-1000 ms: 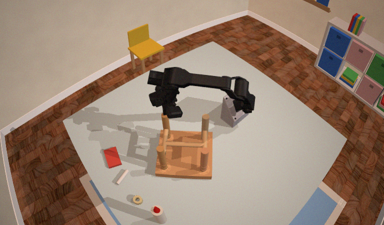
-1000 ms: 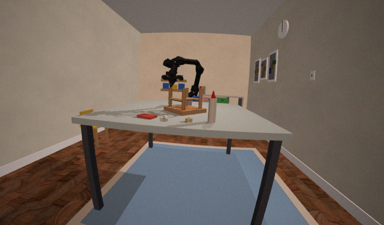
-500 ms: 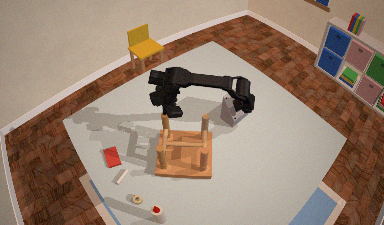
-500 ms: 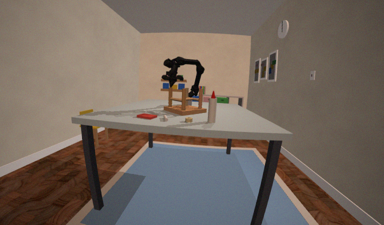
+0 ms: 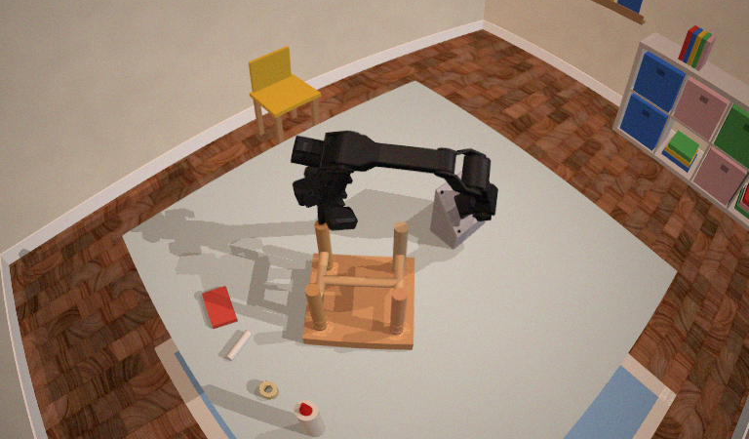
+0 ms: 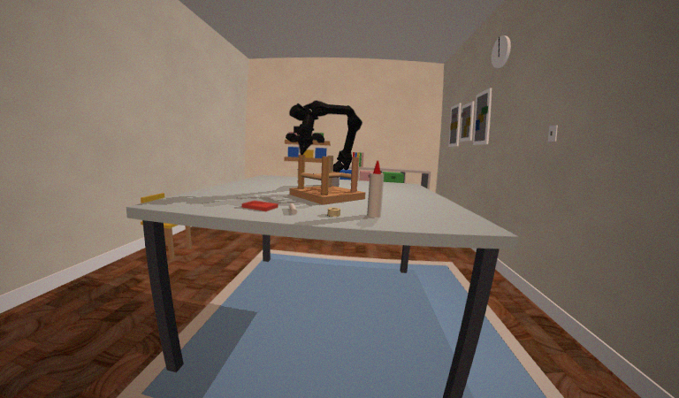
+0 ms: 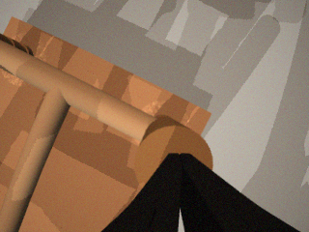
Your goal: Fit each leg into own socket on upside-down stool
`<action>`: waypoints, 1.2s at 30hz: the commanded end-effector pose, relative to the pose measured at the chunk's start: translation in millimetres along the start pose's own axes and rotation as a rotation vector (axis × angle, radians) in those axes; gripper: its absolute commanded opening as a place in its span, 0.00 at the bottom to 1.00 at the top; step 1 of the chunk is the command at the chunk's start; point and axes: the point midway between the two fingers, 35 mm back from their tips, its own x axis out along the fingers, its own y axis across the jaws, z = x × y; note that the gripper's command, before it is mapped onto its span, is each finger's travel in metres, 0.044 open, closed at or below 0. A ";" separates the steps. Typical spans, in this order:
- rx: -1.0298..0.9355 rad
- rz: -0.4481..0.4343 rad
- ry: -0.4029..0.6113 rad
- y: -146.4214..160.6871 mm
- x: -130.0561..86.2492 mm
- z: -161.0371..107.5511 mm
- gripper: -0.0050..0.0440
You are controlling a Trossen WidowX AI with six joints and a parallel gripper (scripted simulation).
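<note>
The wooden stool (image 5: pixel 359 296) stands upside down with its square seat flat on the table. All of its legs stand upright in the seat, joined by rungs (image 5: pixel 359 281). My gripper (image 5: pixel 337 219) is shut with nothing between the fingers. It sits right on top of the far left leg (image 5: pixel 322 244). In the wrist view the closed fingertips (image 7: pixel 181 181) meet over that leg's round end (image 7: pixel 173 149), with the seat (image 7: pixel 84 155) below. In the exterior view the gripper (image 6: pixel 303 146) is just above the stool (image 6: pixel 327 180).
A red block (image 5: pixel 218 306), a white peg (image 5: pixel 238 344), a tape ring (image 5: pixel 268 386) and a glue bottle (image 5: pixel 309 417) lie on the table's left front part. The arm's grey base (image 5: pixel 455 219) stands behind the stool.
</note>
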 end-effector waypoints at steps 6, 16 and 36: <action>0.000 0.001 0.057 2.1 23.9 -7.5 0.10; 0.000 0.001 0.057 2.1 24.8 -7.8 0.10; 0.000 0.001 0.055 2.0 25.2 -7.8 0.10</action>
